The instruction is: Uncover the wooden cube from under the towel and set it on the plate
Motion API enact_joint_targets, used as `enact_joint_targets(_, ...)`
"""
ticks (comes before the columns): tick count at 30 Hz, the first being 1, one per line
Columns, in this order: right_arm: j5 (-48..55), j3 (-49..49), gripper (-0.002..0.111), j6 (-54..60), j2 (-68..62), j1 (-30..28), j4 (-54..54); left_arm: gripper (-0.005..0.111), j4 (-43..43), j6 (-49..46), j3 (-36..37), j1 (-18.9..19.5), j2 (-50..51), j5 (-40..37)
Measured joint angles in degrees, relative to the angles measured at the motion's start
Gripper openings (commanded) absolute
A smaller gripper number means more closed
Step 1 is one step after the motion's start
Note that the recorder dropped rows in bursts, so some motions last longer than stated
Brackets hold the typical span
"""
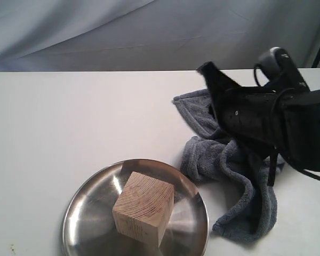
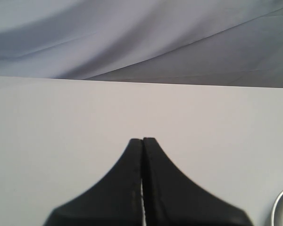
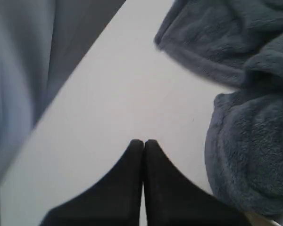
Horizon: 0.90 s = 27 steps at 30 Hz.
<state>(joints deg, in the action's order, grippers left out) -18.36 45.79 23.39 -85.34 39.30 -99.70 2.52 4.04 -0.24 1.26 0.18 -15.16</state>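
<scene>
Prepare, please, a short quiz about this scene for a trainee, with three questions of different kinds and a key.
1. True or false: the wooden cube rests on the plate.
2. Choose one. The towel lies: A) spread over the cube; B) crumpled on the table beside the plate; C) folded on the plate.
3. Short answer: is the right gripper open or shut, and does it hold anything?

Key: 1 true. 2 B. 3 shut, holding nothing.
</scene>
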Motion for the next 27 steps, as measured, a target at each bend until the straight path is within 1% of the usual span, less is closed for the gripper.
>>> enact_joint_targets(2,-8.62,0.0,0.0,-14.72,0.0,0.0,0.9,0.0,0.0,0.0,0.0,0.0,0.0,0.0)
enact_joint_targets(3,-13.04,0.0,0.0,-20.28,0.0,0.0,4.12,0.0,0.0,0.0,0.0,0.0,0.0,0.0)
enact_joint_targets(4,-15.41,0.0,0.0,-22.17,0.0,0.0,7.88,0.0,0.0,0.0,0.0,0.0,0.0,0.0)
enact_joint_targets(5,-18.02,0.0,0.0,-24.01,0.0,0.0,14.87,0.0,0.0,0.0,0.0,0.0,0.0,0.0)
enact_joint_targets(6,-19.74,0.0,0.0,-24.76,0.0,0.0,19.44,0.0,0.0,0.0,0.0,0.0,0.0,0.0)
enact_joint_targets(7,-21.9,0.0,0.0,-25.15,0.0,0.0,24.89,0.0,0.0,0.0,0.0,0.0,0.0,0.0)
enact_joint_targets(9,-25.97,0.0,0.0,-25.14,-0.2,0.0,32.01,0.0,0.0,0.0,0.0,0.0,0.0,0.0)
enact_joint_targets(13,-30.35,0.0,0.0,-23.39,-3.02,0.0,37.97,0.0,0.0,0.0,0.0,0.0,0.0,0.0)
enact_joint_targets(16,-32.84,0.0,0.0,-20.8,-6.95,-0.26,44.57,0.0,0.0,0.0,0.0,0.0,0.0,0.0)
enact_joint_targets(22,-33.15,0.0,0.0,-18.51,-13.74,-4.41,67.15,0.0,0.0,0.0,0.0,0.0,0.0,0.0)
enact_joint_targets(25,-33.15,0.0,0.0,-18.08,-16.43,-6.9,71.38,0.0,0.0,0.0,0.0,0.0,0.0,0.0)
enact_joint_targets(27,-32.93,0.0,0.0,-17.46,-17.74,-9.16,72.2,0.0,0.0,0.0,0.0,0.0,0.0,0.0)
